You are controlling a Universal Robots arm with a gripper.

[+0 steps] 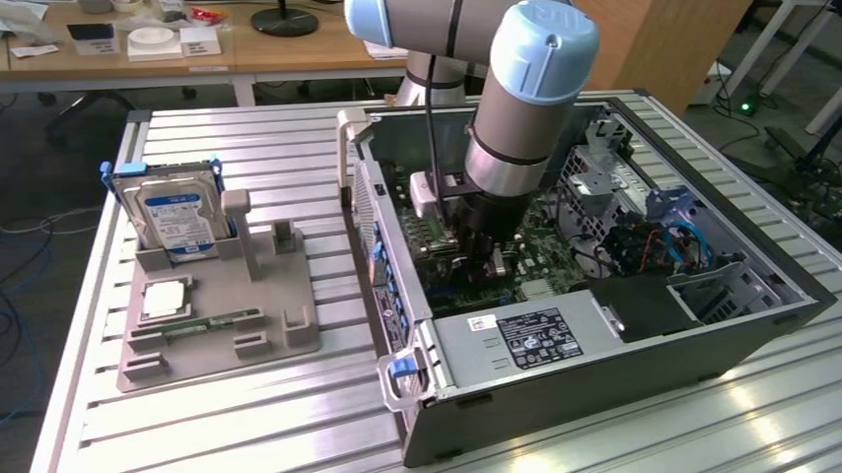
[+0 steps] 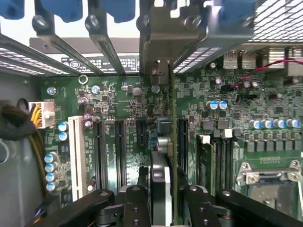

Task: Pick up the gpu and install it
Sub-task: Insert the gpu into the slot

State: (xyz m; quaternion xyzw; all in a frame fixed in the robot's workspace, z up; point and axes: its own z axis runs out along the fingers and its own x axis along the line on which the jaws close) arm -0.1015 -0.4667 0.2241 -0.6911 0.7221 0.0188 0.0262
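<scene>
Wrist view, frame centre: thin dark circuit card, the gpu [image 2: 173,137], stands edge-on over the green motherboard [image 2: 118,132], seemingly in a black expansion slot [image 2: 182,137]. Black gripper [image 2: 163,198] straddles its upper edge, jaws partly open; contact with the card cannot be told. Risk, as judgement: tilt or partial seating if bracket end snags the rear frame, bending slot contacts. Exterior view, centre: arm [image 1: 520,108] points straight down into the open grey computer case [image 1: 618,335].
</scene>
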